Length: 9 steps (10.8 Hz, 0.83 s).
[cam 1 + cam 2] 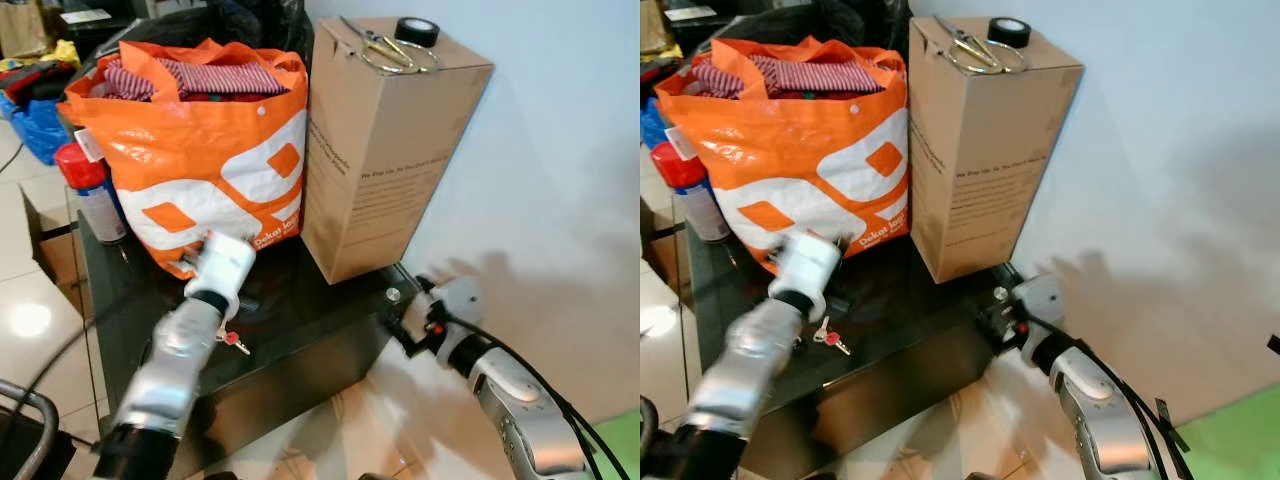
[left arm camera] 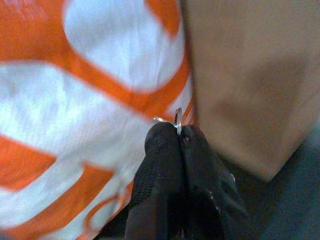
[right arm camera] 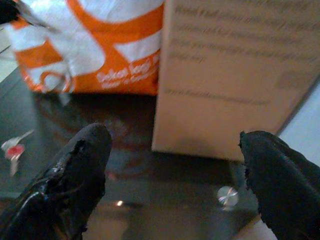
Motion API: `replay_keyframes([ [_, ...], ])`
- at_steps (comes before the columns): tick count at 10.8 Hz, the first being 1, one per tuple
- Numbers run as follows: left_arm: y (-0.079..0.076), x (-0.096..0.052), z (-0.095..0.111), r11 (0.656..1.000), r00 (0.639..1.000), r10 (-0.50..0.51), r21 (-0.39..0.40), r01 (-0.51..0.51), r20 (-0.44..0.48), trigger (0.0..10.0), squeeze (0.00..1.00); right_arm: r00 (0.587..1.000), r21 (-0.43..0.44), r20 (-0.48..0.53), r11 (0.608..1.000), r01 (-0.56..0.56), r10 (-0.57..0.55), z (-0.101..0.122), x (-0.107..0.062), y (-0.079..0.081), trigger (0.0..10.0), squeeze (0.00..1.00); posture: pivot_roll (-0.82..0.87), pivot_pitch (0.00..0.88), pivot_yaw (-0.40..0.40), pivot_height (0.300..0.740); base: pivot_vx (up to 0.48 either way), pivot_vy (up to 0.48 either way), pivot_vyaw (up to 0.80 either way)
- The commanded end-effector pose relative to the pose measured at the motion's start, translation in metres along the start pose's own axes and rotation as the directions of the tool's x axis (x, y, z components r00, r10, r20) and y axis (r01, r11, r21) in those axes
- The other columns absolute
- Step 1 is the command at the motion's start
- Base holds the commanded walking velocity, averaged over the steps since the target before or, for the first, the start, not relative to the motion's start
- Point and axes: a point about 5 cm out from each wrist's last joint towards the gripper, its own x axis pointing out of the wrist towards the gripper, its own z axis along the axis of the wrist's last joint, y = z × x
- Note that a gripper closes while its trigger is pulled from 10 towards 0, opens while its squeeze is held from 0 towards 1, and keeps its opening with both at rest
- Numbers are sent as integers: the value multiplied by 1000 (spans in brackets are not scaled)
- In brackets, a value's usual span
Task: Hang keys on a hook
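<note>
A: Where are the small silver keys with the red tag (image 1: 830, 337)?
B: Lying on the black glass desk (image 1: 920, 300), below the closed left hand (image 2: 179, 134).
A: Right hand (image 3: 172, 165)?
B: Wide open, empty, near the desk's right corner.
A: Next?
B: Probably hanging keys on a hook.

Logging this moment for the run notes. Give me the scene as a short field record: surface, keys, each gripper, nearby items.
surface: dark glass table
keys: red-tagged keys lying on the table below the left arm
left gripper: shut on another small metal thing, near the orange bag
right gripper: open, at the table's corner, facing the cardboard box
on box: scissors, tape roll
beside bag: spray can
</note>
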Motion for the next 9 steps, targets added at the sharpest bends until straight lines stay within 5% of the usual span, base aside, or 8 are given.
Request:
replay_keyframes([
  [1,-2,-3,11,992,994,-73,-93,81,85,0,0,999,-9,27,999,41,-41,5,-3,-6,10000,0,-78,0,-77,740,0,0,0],
  [4,-5,-20,30,921,928,-271,-212,328,258,0,0,996,-8,58,998,67,-67,7,-2,-6,10000,0,-73,0,-81,740,0,0,0],
  [6,-4,-22,30,921,923,-293,-187,343,250,0,0,995,-4,67,997,77,-77,10,-1,-7,10000,0,-72,0,-82,740,0,0,0],
  [7,-3,-21,22,943,945,-288,-126,308,158,0,0,993,-5,58,995,103,-103,11,-1,-7,10000,0,-65,0,-82,740,0,0,0],
  [8,2,-18,9,977,977,-211,-35,212,40,1255,0,990,13,31,990,137,-138,10,-1,-8,10000,0,-62,0,-81,740,0,0,0],
  [9,5,-15,9,996,996,-89,17,89,30,10000,0,975,55,-14,973,224,-223,7,-3,-12,10000,0,-58,0,-81,740,0,0,0],
])
